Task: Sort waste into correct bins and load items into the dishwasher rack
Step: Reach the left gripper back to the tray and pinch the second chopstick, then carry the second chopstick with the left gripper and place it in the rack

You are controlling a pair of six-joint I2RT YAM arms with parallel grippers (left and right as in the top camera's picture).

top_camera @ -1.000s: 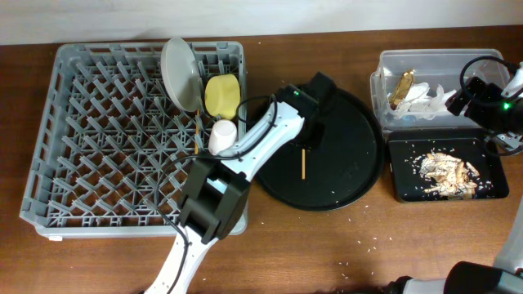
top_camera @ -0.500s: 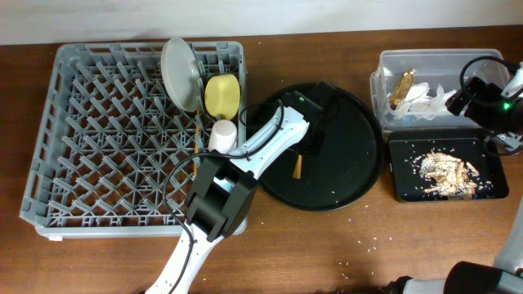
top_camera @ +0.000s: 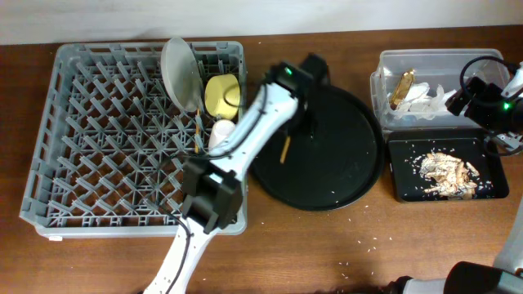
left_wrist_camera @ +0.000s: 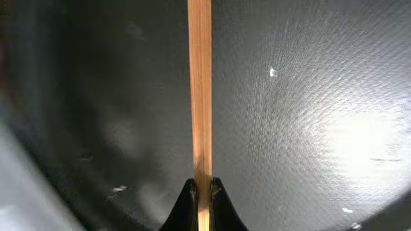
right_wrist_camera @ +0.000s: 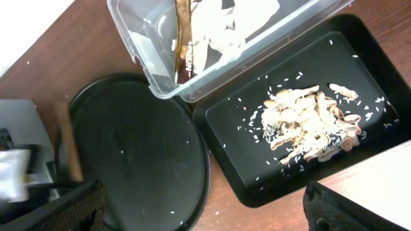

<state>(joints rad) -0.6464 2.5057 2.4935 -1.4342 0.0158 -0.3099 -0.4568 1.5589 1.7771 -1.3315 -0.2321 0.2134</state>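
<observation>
From above, the grey dishwasher rack [top_camera: 122,139] fills the left of the wooden surface [top_camera: 327,245]. A pale plate [top_camera: 180,73] stands on edge near the rack's far right corner, with a yellow bowl [top_camera: 222,94] just beside it. A small cup [top_camera: 219,131] sits below the bowl, partly hidden by the left arm [top_camera: 245,139], and a thin chopstick [top_camera: 198,137] stands among the pegs next to the cup. The left arm reaches over the rack's right edge to the round black tray [top_camera: 343,163], where another chopstick [top_camera: 285,149] pokes out at a slant from under its wrist. At the right, a clear tub [top_camera: 392,59] holds a gold wrapper [top_camera: 403,88] and white napkins [top_camera: 429,98]. Just in front of it, a flat black tray [top_camera: 482,192] holds brown food scraps [top_camera: 445,167]. The left wrist view shows the left claw [left_wrist_camera: 200,192] clenched on the near end of the chopstick, which runs straight up the picture over the round tray's dark floor; whether its far end touches the tray I cannot tell. In the right wrist view the right claw [right_wrist_camera: 202,215] is spread wide and holds nothing, hanging above the flat tray of scraps with the tub of napkins and wrapper beyond it.
</observation>
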